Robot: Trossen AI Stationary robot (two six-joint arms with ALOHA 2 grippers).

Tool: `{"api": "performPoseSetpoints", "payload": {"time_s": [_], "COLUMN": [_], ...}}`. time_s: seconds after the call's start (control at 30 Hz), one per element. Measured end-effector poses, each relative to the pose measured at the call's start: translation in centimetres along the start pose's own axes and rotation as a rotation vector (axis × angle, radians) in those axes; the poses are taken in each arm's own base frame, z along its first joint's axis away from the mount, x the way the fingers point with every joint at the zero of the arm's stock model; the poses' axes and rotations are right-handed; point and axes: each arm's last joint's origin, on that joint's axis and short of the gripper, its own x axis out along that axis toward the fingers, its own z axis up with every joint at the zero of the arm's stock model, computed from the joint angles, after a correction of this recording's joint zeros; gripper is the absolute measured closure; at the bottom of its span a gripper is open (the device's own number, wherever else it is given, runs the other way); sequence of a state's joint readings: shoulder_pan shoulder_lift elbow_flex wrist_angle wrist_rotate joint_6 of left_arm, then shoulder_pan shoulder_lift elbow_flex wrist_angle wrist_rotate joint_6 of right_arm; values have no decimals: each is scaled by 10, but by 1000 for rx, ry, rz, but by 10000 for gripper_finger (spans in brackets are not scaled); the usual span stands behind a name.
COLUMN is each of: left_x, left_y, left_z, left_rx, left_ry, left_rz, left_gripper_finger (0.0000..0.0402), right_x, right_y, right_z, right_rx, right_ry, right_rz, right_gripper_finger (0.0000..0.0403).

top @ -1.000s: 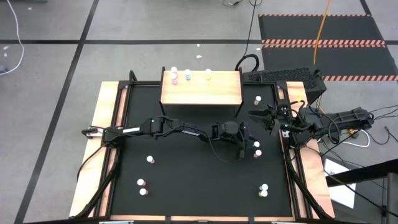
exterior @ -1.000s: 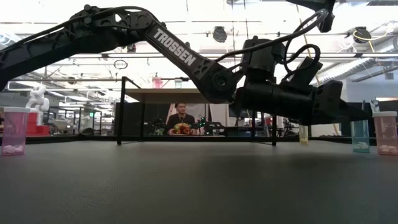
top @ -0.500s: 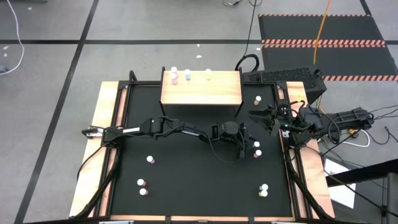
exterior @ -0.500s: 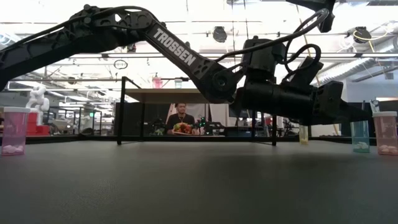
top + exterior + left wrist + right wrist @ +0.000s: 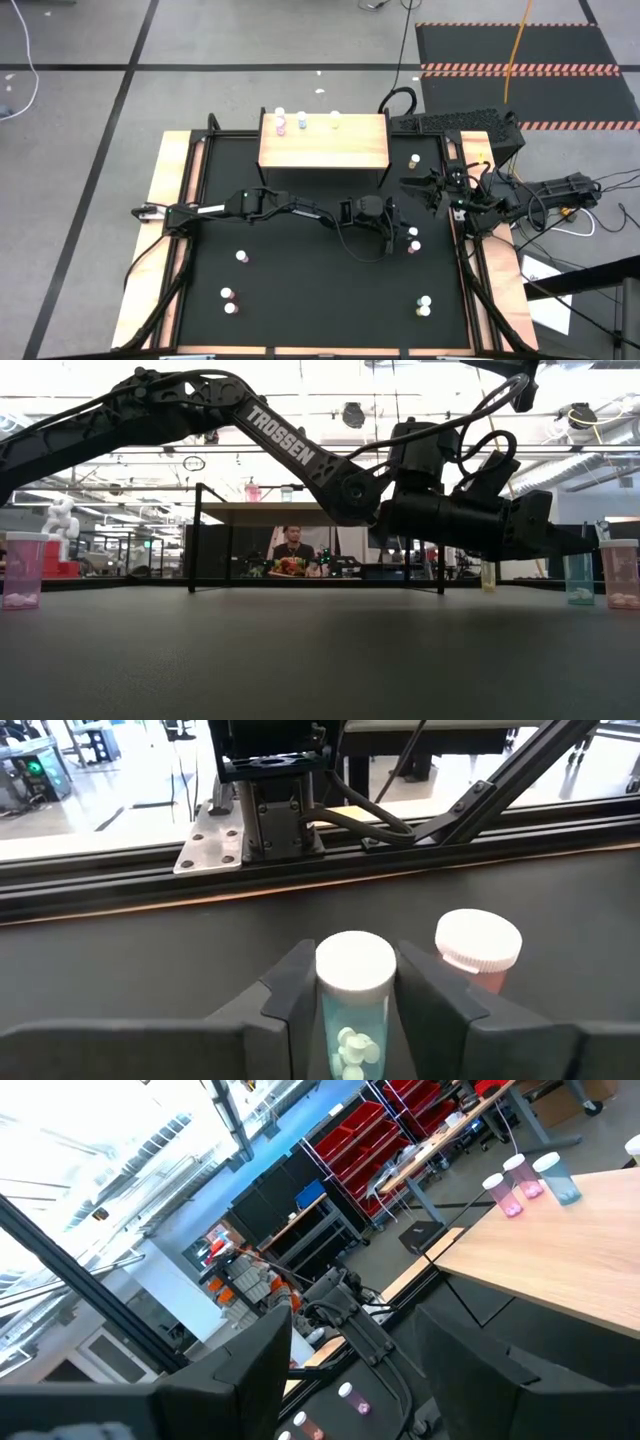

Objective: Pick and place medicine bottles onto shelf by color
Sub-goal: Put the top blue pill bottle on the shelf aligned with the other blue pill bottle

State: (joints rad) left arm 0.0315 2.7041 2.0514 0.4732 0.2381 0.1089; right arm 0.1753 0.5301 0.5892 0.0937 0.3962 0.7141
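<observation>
Two fingers of my left claw (image 5: 355, 1010) stand either side of a pale blue bottle (image 5: 354, 1005), closing on it but not yet clearly clamped. It stands on the desk (image 5: 300, 270), right of centre, just beside a pink bottle (image 5: 477, 948). I judge it light, stiff and slick: grip the body below the cap. My right claw (image 5: 350, 1370) waits open at the desk's right edge, clear of the shelf (image 5: 323, 144).

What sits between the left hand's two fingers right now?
A pale blue bottle with a white cap stands between the left hand's fingers, per the left wrist view; a pink bottle stands beside it.
</observation>
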Motion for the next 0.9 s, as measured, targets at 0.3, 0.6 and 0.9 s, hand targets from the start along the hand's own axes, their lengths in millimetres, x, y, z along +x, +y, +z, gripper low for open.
{"api": "performPoseSetpoints", "payload": {"time_s": [0.3, 0.6, 0.9], "left_x": [-3, -25, -56], "left_y": [9, 39, 44], "left_z": [4, 55, 127], "left_rx": [-48, -149, -79], "left_ry": [25, 2, -7], "left_rz": [57, 127, 157], "left_gripper_finger": [271, 280, 281], "right_x": [-5, -23, -29], "right_y": [1, 3, 3], "right_z": [5, 17, 21], "right_rx": [-8, -52, -74], "right_ry": [-25, -93, -119], "right_rz": [24, 75, 91], "right_gripper_finger": [195, 195, 195]}}
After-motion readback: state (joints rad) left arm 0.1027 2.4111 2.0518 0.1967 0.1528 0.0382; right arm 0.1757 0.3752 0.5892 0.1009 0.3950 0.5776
